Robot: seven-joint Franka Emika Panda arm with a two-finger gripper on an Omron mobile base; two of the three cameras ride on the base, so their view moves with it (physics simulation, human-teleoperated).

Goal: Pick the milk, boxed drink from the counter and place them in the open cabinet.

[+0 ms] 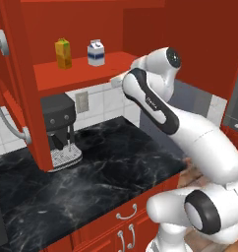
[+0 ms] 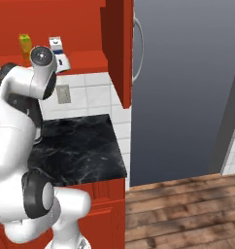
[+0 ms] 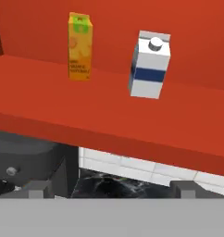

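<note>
Milk point(image 3: 150, 65) and boxed drink point(image 3: 80, 46) both stand upright on the open cabinet's shelf point(image 1: 79, 74), drink at 9 o'clock of the milk, well apart, so your placing looks done. Your pincer point(image 3: 111, 187) hangs in front of the shelf edge, tips spread wide, holding nothing, over the bench point(image 1: 101, 167).

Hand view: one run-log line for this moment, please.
white blue-banded milk carton: on red cabinet shelf | orange green-topped boxed drink: on shelf, apart | fingers: open, empty
</note>
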